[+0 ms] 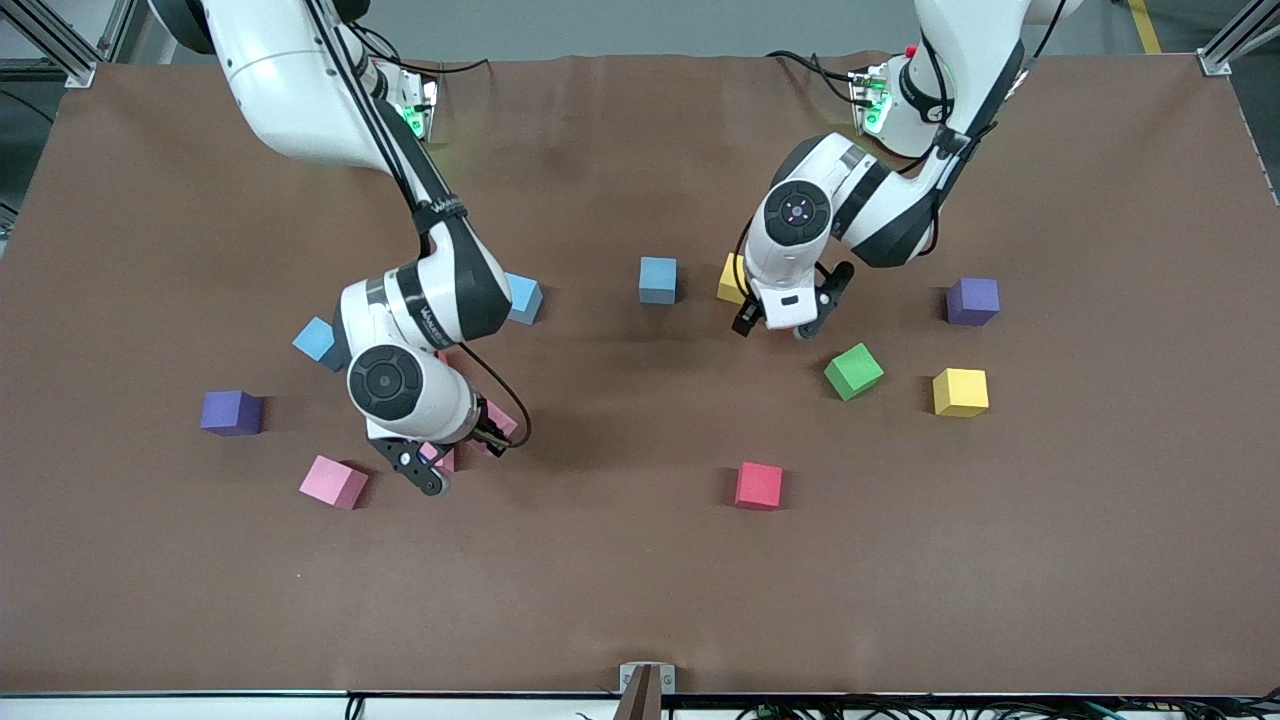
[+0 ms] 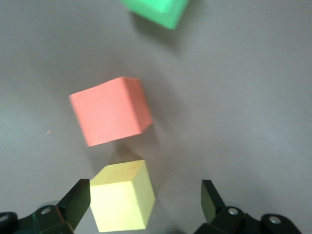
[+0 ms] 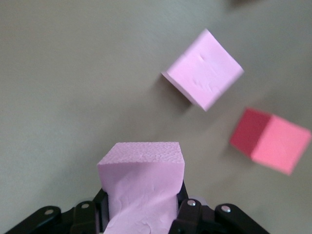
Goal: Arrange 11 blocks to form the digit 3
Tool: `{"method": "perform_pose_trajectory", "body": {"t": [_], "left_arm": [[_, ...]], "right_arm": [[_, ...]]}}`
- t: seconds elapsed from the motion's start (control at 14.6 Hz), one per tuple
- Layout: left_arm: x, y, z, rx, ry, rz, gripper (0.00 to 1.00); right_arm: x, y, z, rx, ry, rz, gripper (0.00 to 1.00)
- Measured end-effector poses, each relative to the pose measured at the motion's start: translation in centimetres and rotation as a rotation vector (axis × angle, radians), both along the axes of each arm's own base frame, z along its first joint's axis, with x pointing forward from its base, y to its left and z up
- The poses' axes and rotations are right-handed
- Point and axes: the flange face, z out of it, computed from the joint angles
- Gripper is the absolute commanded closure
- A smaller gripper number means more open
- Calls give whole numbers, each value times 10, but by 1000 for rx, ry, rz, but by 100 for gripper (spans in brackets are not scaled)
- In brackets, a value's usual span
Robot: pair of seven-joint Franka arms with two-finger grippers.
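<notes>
My right gripper [image 1: 455, 460] [image 3: 141, 209] is shut on a pink block [image 3: 141, 180] low over the table, toward the right arm's end. A second pink block [image 3: 204, 68] and a red one [image 3: 270, 141] lie close by. Another pink block [image 1: 333, 482] rests beside the gripper. My left gripper [image 1: 790, 318] [image 2: 144, 197] hangs open, one yellow block [image 2: 122, 195] [image 1: 732, 278] lying on the table well below its fingers. An orange block [image 2: 111, 117] and the green block [image 2: 156, 9] [image 1: 853, 370] lie just past it. A red block [image 1: 758, 486] sits nearest the front camera.
Three blue blocks [image 1: 320, 340] [image 1: 523, 298] [image 1: 658, 280] lie in a row across the middle. A second yellow block [image 1: 960, 392] sits beside the green one. Two purple cubes [image 1: 231, 412] [image 1: 973, 301] sit toward either end of the brown mat [image 1: 640, 600].
</notes>
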Motion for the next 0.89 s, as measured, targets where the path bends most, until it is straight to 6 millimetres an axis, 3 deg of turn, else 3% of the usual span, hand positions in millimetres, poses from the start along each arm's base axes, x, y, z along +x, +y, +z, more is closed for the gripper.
{"method": "perform_pose_trajectory", "body": {"t": [0.34, 0.62, 0.76, 0.89], "left_arm": [[-41, -15, -15, 87, 6, 270, 0], [-52, -18, -25, 49, -28, 293, 0], [-57, -14, -34, 50, -41, 275, 0], [-60, -13, -39, 45, -50, 264, 0]], "right_arm": [[-52, 71, 20, -43, 28, -142, 100], [-105, 112, -1, -60, 40, -305, 100], [-125, 120, -14, -2, 34, -456, 100], [-142, 112, -23, 56, 61, -566, 100]]}}
